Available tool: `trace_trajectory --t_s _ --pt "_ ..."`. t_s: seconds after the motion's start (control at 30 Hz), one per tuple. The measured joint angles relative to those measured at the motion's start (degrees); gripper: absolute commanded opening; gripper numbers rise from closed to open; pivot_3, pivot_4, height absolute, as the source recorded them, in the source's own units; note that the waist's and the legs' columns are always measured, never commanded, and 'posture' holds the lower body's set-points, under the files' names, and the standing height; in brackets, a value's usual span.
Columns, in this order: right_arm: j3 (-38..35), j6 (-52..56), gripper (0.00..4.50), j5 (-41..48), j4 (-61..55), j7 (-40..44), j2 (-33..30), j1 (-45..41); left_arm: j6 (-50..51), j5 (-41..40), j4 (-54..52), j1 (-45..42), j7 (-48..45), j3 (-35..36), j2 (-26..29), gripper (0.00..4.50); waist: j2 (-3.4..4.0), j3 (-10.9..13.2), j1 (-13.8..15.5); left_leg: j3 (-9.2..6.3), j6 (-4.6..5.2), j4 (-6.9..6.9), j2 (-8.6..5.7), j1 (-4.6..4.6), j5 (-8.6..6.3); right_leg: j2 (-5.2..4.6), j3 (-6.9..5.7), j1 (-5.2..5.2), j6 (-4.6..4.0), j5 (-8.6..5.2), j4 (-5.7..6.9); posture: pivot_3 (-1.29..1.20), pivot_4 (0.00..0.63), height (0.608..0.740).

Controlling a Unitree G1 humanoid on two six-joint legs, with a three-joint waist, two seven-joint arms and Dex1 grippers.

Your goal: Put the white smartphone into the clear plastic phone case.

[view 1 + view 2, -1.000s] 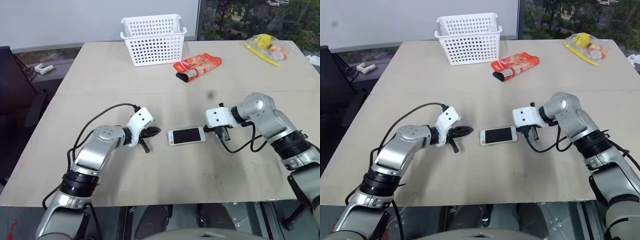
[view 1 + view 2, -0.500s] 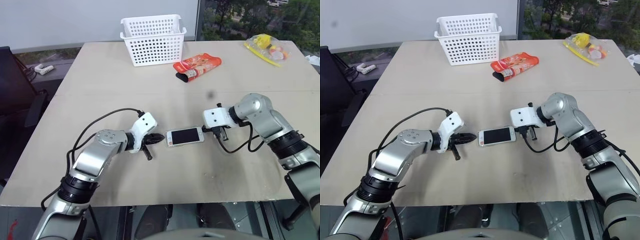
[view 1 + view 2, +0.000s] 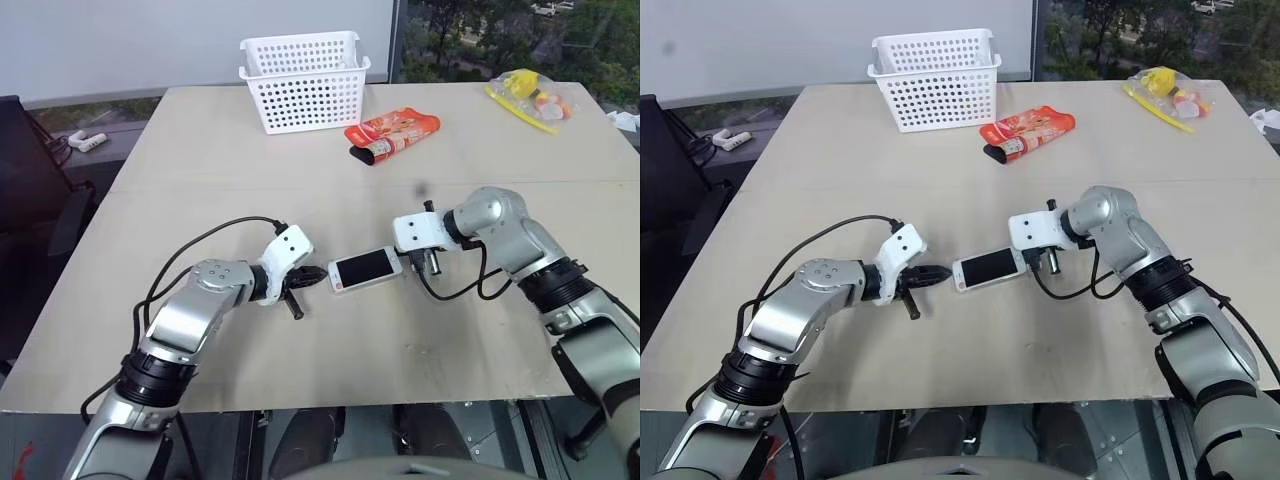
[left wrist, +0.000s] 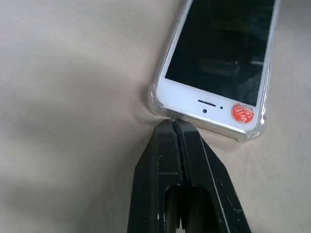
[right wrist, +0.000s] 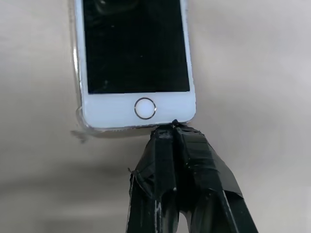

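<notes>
The phone (image 3: 365,268) lies face up at the centre of the frame, seated in the clear case (image 4: 256,127), whose rim shows around the earpiece end and at the home-button corner (image 5: 79,127). The left gripper (image 4: 173,127), fingers pressed together and holding nothing, touches the earpiece end; the right gripper (image 5: 171,129), likewise closed and empty, touches the home-button end. Judged from this, the two closed tips pinch the phone lengthwise to push it fully into the case. The surface is a pale wooden table (image 3: 300,370). At the upper centre stands a white basket (image 3: 304,80), with a red packet (image 3: 392,135) to its right and a yellow bag (image 3: 527,92) at the upper right. A window runs behind the table.
</notes>
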Motion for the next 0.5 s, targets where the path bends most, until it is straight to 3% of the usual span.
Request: trace_trajectory --t_s 0.3,0.5 --pt "-0.2 -2.1 0.02 -2.2 1.4 -4.3 1.3 0.2 -1.2 0.1 1.1 0.0 -0.1 0.1 -0.1 0.0 0.01 0.0 -0.1 -0.01 -0.05 -0.01 0.01 0.09 0.03 0.02 0.0 0.01 -0.04 0.03 0.03 0.0 0.15 0.74" --pt "-7.6 -2.4 0.02 4.0 -2.2 -8.0 0.4 2.1 -3.9 -0.8 1.2 0.6 -0.2 1.1 -0.4 0.0 0.0 0.0 0.3 -0.09 -0.12 -0.01 0.0 -0.14 0.07 -0.02 -0.03 -0.07 -0.04 0.03 -0.04 0.0 0.15 0.74"
